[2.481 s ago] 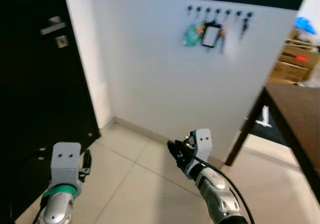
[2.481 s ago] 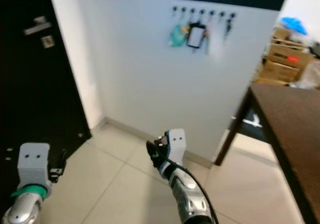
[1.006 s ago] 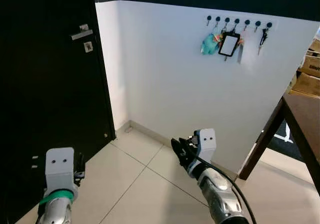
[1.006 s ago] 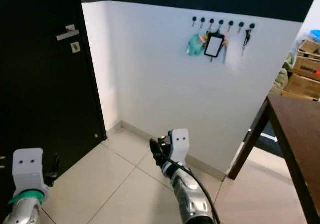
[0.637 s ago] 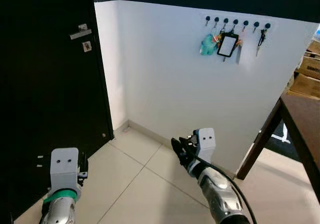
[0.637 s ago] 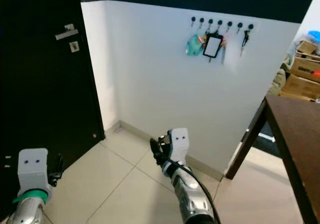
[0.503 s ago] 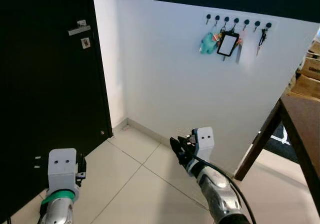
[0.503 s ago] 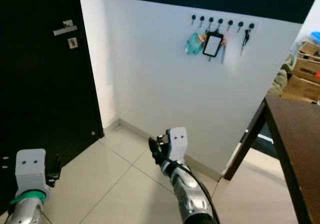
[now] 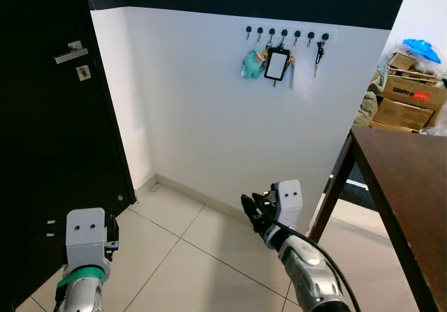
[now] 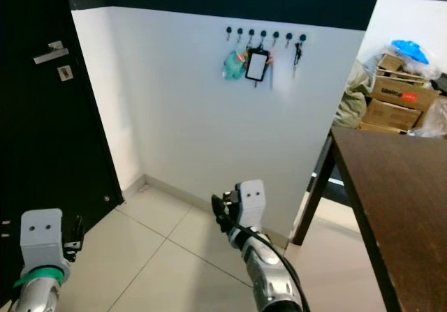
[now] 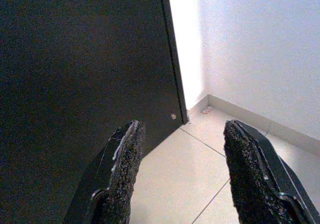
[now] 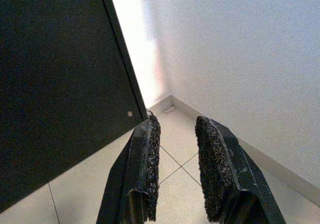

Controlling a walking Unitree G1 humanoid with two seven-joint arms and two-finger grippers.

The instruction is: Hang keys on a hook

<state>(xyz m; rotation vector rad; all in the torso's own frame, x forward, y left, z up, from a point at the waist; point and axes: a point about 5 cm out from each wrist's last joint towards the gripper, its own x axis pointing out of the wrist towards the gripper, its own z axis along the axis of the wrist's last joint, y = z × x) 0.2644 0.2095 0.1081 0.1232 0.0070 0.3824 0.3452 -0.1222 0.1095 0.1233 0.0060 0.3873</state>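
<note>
**Approach to the hook rail; no keys seen in either gripper**

The hook rail [image 9: 286, 33] sits high on the white wall [image 9: 202, 109], already carrying a teal fob [image 9: 252, 64], a card holder [image 9: 276, 65] and a dark key [image 9: 318, 50]. The right gripper [image 12: 175, 171] is held a little above table height, fingers a little apart with nothing between them. The left gripper [image 11: 180, 171] hangs by the dark door [image 9: 49, 116], fingers spread wide and empty. The keys to be hung cannot be located. Judged step: closing on the wall. Next call: find the keys, then raise an arm to a free hook.
</note>
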